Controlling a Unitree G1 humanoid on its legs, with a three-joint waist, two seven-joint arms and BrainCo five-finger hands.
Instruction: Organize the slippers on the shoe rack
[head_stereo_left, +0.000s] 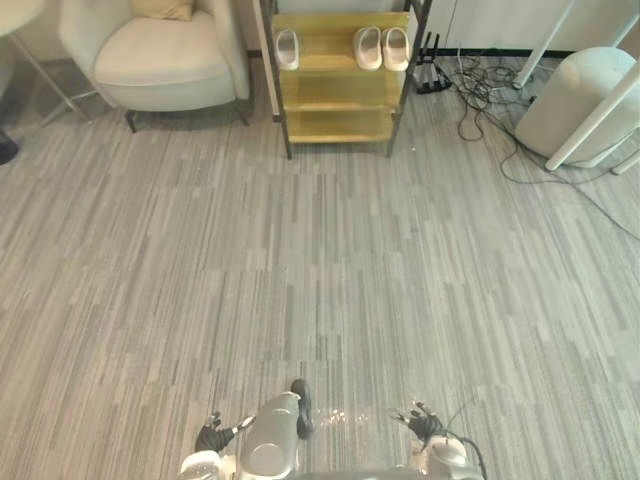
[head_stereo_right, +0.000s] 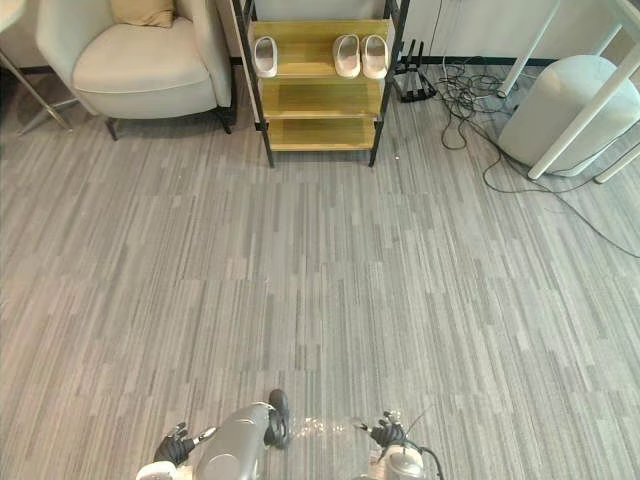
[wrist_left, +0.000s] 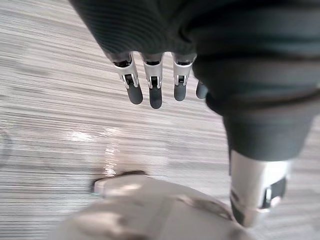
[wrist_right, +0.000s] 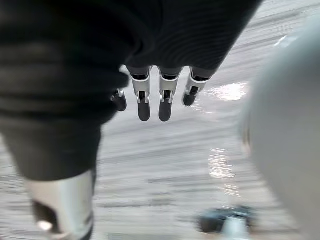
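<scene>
The shoe rack (head_stereo_left: 340, 92), with yellow wooden shelves in a dark frame, stands far ahead against the wall. On its top shelf a single white slipper (head_stereo_left: 287, 48) lies at the left and a pair of white slippers (head_stereo_left: 381, 47) lies side by side at the right. The lower shelves are bare. My left hand (head_stereo_left: 213, 437) and right hand (head_stereo_left: 425, 424) hang low at the near edge, well away from the rack. In the wrist views the left hand's fingers (wrist_left: 154, 89) and the right hand's fingers (wrist_right: 151, 100) are relaxed over the floor and hold nothing.
A cream armchair (head_stereo_left: 160, 55) stands left of the rack. To the right are loose cables (head_stereo_left: 480, 90), a white rounded container (head_stereo_left: 575, 100) and slanted white table legs (head_stereo_left: 600, 110). Grey striped flooring (head_stereo_left: 320, 270) stretches from me to the rack.
</scene>
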